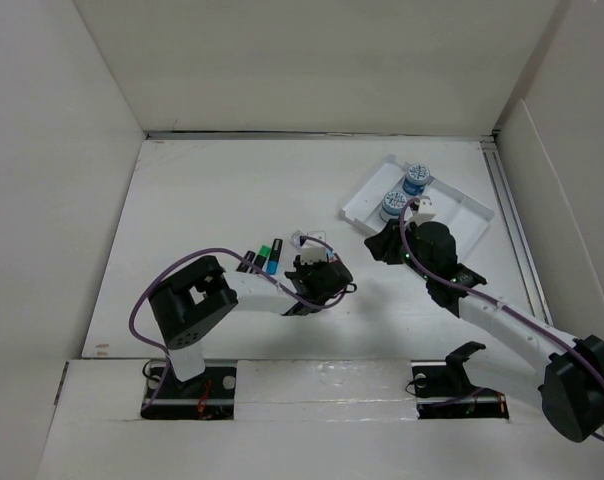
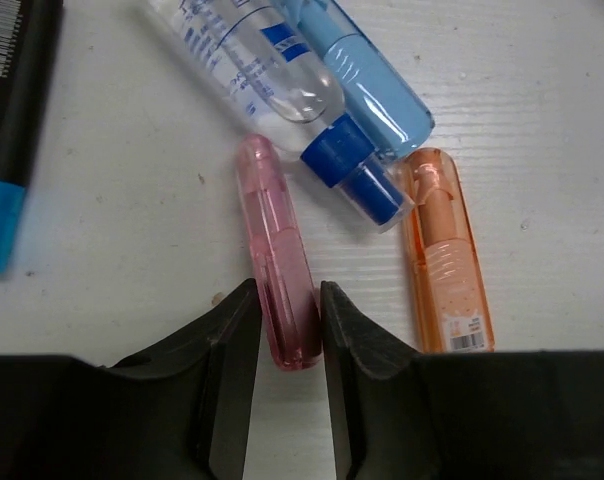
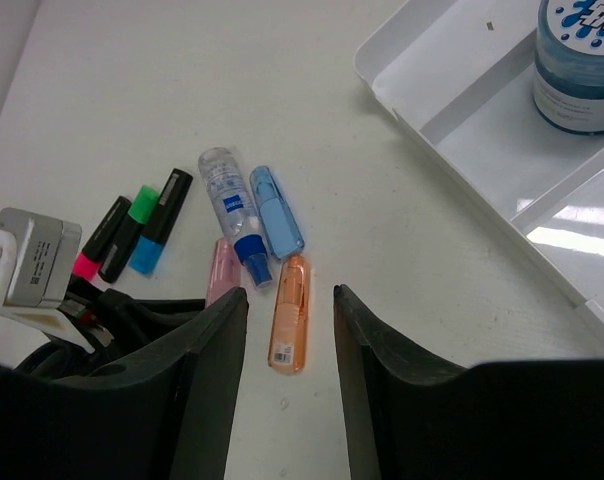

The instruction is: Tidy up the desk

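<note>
1. The left gripper (image 2: 287,292) is part open around the pink tube (image 2: 272,235) at its near end; the tube's long axis runs straight ahead, flat on the tabletop (image 2: 122,270).
2. The right gripper (image 3: 290,295) hangs apart and empty, farther off.

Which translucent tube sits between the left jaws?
The pink tube: its near end sits between the left jaws. The orange tube lies beside it, outside them; the blue tube lies farther off.
</note>
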